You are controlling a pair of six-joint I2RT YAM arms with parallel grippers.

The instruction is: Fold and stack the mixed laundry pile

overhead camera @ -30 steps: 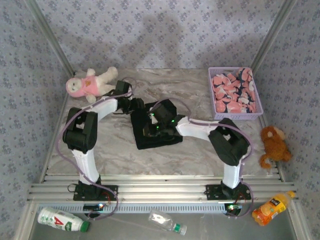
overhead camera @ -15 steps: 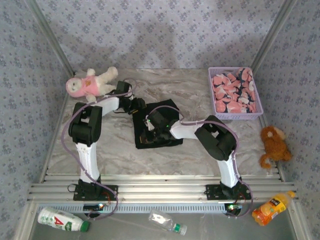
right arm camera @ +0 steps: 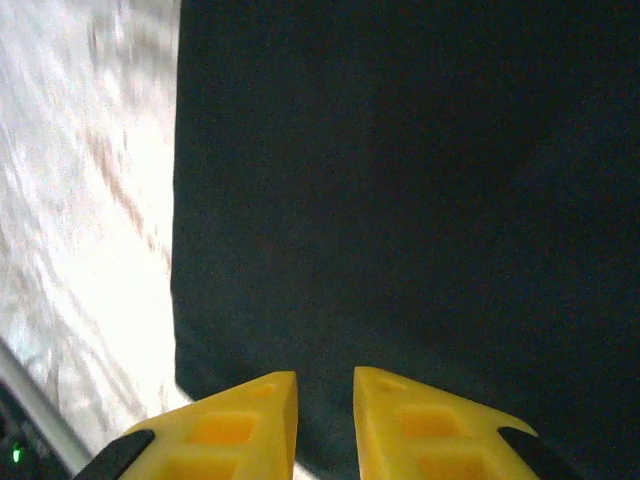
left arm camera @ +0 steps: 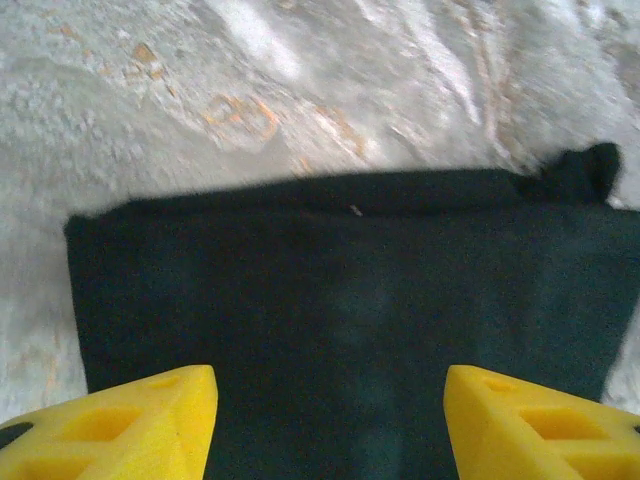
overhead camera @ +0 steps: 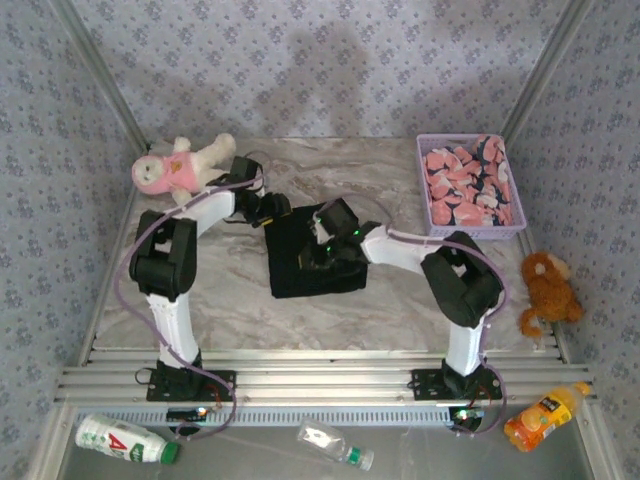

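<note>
The black T-shirt (overhead camera: 300,272) lies folded in a flat rectangle at the middle of the marble table (overhead camera: 400,300). My left gripper (overhead camera: 274,210) hovers at its far left corner; in the left wrist view the left gripper (left arm camera: 330,390) is open wide over the black T-shirt (left arm camera: 350,270), holding nothing. My right gripper (overhead camera: 322,250) is over the shirt's upper middle; in the right wrist view the right gripper (right arm camera: 325,390) stands open by a narrow gap just above the black T-shirt (right arm camera: 420,180), near its edge. The pink printed garment (overhead camera: 465,185) lies in the basket.
The lavender mesh basket (overhead camera: 470,231) stands at the back right. A pink-and-white plush toy (overhead camera: 185,165) lies at the back left, a brown plush (overhead camera: 545,290) at the right edge. Three bottles (overhead camera: 125,440) (overhead camera: 335,445) (overhead camera: 545,415) lie below the front rail.
My right arm has drawn back to the right across the shirt and its jaws have parted a little. The left jaws have widened slightly. The shirt stays flat.
</note>
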